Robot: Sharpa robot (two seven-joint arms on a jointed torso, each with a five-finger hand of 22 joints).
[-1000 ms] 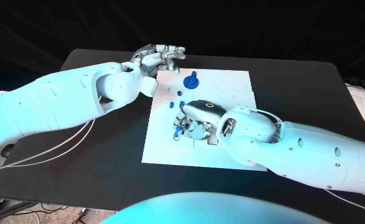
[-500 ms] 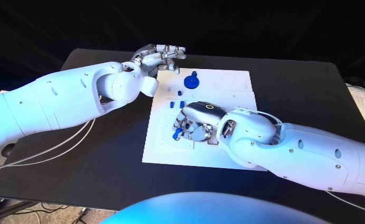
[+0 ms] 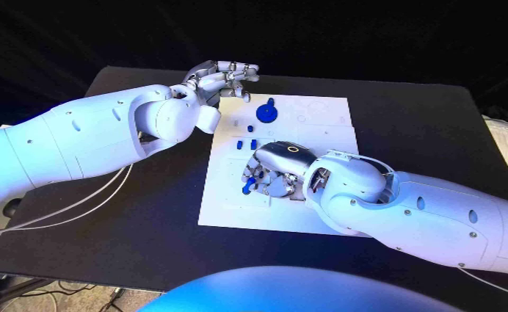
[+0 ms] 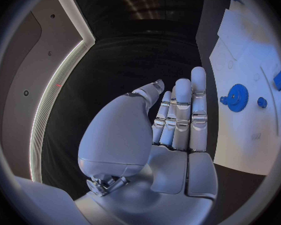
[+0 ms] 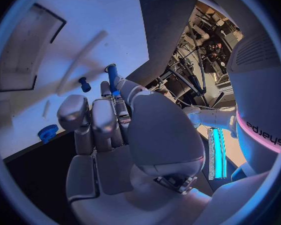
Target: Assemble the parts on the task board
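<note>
Hovering palm-down over the near-middle of the board point(image 3: 318, 117), the right hand point(image 3: 277, 165) has its fingers curled above the white plate, and in the right wrist view a blue pin point(image 5: 112, 76) stands up at the fingertips point(image 5: 107, 89), touching them; whether it is actually pinched or only pressed against I cannot tell. A smaller blue peg point(image 5: 84, 84) stands on the board just beside that pin, and a blue gear-like part point(image 5: 47, 132) lies near the board's edge, apart from the fingers. The head view shows several small blue parts point(image 3: 249, 180) under and beside this hand, partly hidden by it. The left hand point(image 3: 220, 78) hangs above the bench point(image 3: 138, 202) just off the board's far left corner, holding nothing; in the left wrist view its fingers point(image 4: 183, 110) lie straight and close together, with the thumb alongside. A blue gear point(image 3: 267, 114) lies on the far part of the board, between the two hands and well apart from the left one; the left wrist view shows it flat on the plate with a small blue peg point(image 4: 262, 102) just beside it. Two more small blue pieces point(image 3: 249, 130) stand on the board between the gear and the right hand
</note>
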